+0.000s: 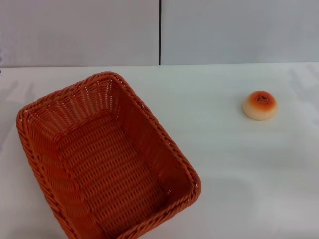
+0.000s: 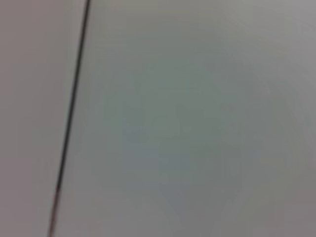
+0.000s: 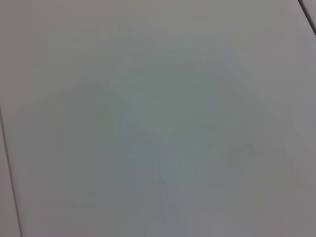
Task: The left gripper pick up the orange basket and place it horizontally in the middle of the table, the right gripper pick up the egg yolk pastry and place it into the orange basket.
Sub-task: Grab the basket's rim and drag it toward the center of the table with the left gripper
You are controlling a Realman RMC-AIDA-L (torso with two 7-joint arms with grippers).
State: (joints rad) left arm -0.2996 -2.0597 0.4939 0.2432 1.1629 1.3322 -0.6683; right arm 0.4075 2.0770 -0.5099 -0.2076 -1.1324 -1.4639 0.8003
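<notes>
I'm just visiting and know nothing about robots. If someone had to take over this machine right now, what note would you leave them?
Grippers: neither the left nor the right one shows in any view; both wrist cameras see only plain pale surface with a thin dark line.
Things: the orange basket sits empty on the robot's left side of the table, turned at an angle. The egg yolk pastry rests on the table to the right, well apart from the basket.
Done: nothing, judging by how things lie.
Left: left gripper sets the basket horizontally mid-table; right gripper puts the pastry into it.
</notes>
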